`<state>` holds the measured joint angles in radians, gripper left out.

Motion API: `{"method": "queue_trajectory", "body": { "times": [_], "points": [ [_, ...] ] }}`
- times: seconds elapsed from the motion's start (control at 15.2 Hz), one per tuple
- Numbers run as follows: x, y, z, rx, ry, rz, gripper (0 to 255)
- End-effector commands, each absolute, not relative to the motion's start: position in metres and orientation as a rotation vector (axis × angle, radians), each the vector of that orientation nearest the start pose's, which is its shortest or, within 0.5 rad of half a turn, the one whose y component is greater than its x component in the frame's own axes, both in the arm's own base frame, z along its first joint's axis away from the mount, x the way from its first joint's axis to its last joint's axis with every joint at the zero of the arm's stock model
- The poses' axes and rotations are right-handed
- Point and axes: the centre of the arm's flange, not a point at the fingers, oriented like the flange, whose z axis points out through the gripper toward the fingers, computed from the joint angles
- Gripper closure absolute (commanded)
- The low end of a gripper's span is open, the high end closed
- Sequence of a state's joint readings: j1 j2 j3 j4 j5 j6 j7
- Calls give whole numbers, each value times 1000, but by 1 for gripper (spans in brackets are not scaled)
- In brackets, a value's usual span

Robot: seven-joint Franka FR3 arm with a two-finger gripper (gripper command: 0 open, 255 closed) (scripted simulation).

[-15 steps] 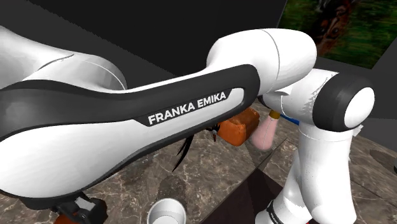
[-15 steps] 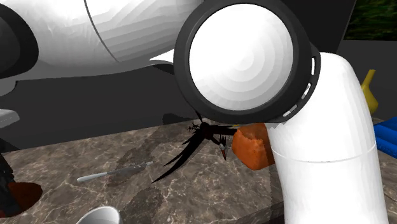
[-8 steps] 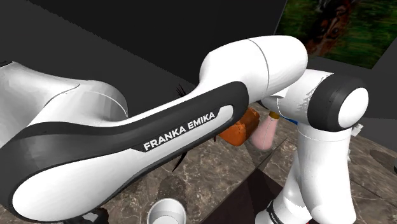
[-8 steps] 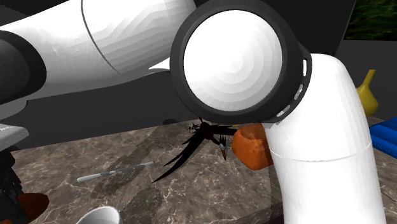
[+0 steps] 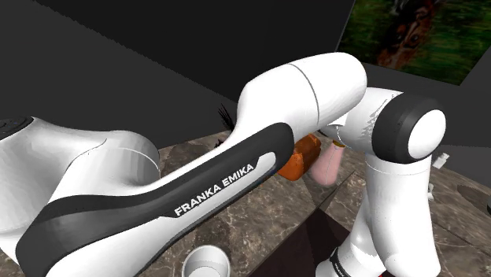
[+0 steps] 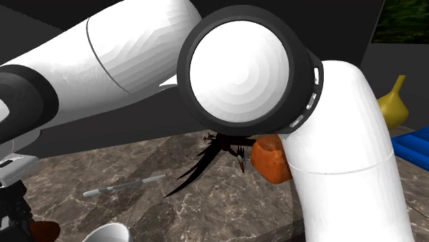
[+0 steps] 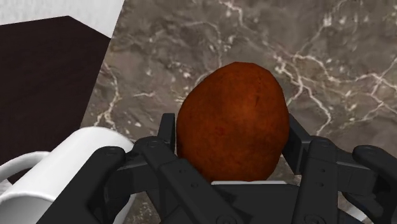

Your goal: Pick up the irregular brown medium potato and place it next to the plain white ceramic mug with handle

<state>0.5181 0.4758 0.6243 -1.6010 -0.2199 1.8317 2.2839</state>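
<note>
End effector (image 7: 231, 137) snug around potato (image 7: 230, 111)

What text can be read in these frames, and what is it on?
"FRANKA EMIKA": white capitals on the dark band along the arm, in the shoulder view.
No other text: the potato, the white mug, the marbled counter and the wall picture carry no words, numbers or signs.

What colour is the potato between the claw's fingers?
Reddish brown. The irregular rounded potato shows best in the wrist view, clasped by the black claw.
</note>
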Motion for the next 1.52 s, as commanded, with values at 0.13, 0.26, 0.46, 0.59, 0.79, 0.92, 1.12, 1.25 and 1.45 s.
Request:
{"method": "queue_trajectory", "body": {
  "times": [0.13, 0.26, 0.46, 0.59, 0.79, 0.92, 1.12, 1.25, 1.45],
  "points": [
    [331, 562, 364, -2812, 1725, 74, 255],
    [331, 562, 353, -2812, 1725, 74, 255],
    [331, 562, 339, -2812, 1725, 75, 255],
    [331, 562, 339, -2812, 1725, 74, 255],
    [331, 562, 339, -2812, 1725, 74, 255],
    [331, 562, 339, -2812, 1725, 74, 255],
    [331, 562, 339, -2812, 1725, 74, 0],
    [331, 562, 339, -2812, 1725, 74, 0],
    [335, 565, 365, -2812, 1725, 74, 0]
  ]
}}
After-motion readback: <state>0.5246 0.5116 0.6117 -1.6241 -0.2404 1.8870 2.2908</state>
